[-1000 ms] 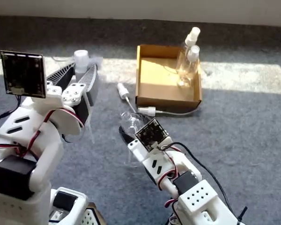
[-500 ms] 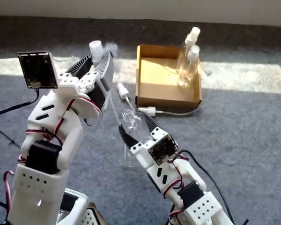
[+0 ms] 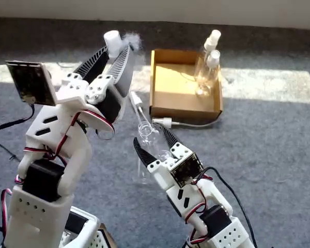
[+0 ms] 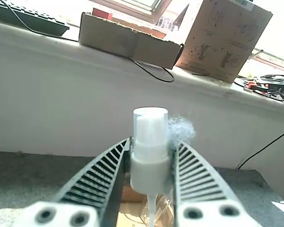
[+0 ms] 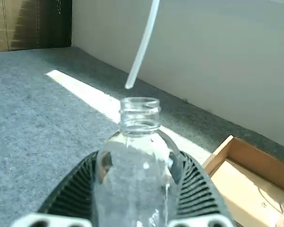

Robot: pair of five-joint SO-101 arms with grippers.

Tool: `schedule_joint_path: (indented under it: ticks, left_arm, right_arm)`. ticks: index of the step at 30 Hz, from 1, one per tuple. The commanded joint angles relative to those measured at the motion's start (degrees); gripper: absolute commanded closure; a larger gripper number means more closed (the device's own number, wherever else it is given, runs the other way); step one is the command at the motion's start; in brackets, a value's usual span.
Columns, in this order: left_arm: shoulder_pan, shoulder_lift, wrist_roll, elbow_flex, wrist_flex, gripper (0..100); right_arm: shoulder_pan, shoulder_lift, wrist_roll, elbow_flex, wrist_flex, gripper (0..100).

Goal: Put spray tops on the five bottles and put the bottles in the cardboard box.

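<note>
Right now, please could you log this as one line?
left end effector: spray top | right end effector: bottle | cardboard box: two bottles

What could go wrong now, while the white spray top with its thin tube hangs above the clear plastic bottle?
1. The tip of the thin tube seems off-centre over the open neck of the clear plastic bottle. Lowered straight, it might catch the rim and bend.
2. The left gripper holds the white spray top only by its sides, so such a push could tilt it.
</note>
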Motion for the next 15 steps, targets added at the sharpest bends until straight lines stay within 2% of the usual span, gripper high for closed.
schedule_joint_path:
  ticks: [1,9,12,15]
  left_arm:
    - [1.10,-0.04,0.35,-6.02,0.62,99]
    - [0.84,0.04,0.26,-1.01,0.18,99]
    - [1.27,0.04,-3.96,0.92,0.00,99]
    - [2.77,0.04,-5.27,3.47,-1.93,99]
  right_arm:
    - [-0.22,-0.31,-0.35,3.74,0.48,99.5]
    - [-0.13,-0.31,-0.35,3.74,0.57,99.5]
    - [-0.13,-0.31,-0.35,3.74,0.57,99.5]
    - [-0.13,-0.22,-0.35,3.74,0.57,99.5]
